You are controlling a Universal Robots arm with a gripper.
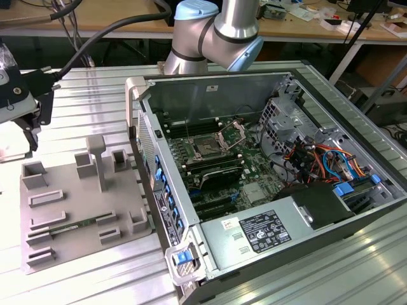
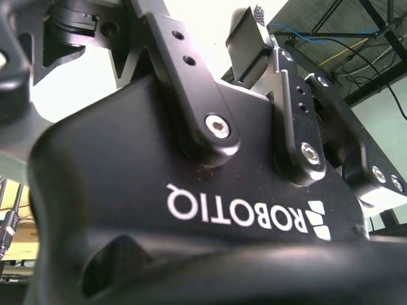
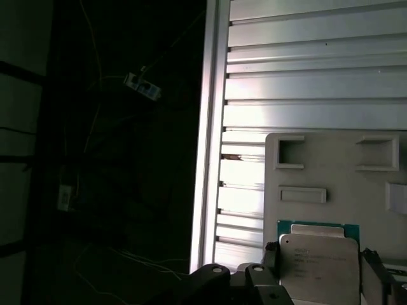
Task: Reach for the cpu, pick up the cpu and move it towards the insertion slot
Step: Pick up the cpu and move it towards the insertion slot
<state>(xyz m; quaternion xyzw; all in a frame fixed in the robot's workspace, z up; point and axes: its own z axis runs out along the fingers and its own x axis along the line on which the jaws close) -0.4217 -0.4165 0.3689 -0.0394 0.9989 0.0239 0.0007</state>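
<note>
In the first wrist view the cpu (image 3: 318, 270), a silver-topped square chip with a green edge, sits between two black fingers (image 3: 269, 254) of my gripper (image 3: 320, 254), which is shut on it above the grey tray (image 3: 337, 168). In the exterior view the gripper (image 1: 28, 130) hangs at the far left, above the tray's left end. The insertion slot (image 1: 206, 150) is a dark square socket on the green board inside the open computer case, with its silver retention frame (image 1: 232, 135) swung up. It lies well off to the exterior view's right of the gripper. The second wrist view shows the gripper's black body and one finger pad (image 2: 245, 44).
The grey tray (image 1: 82, 210) has upright posts, rectangular recesses and a memory stick (image 1: 70, 225). The case's side wall (image 1: 152, 165) stands between tray and board. Cables and drive cages crowd the case's right side. The ribbed metal table ends at an edge (image 3: 206, 159).
</note>
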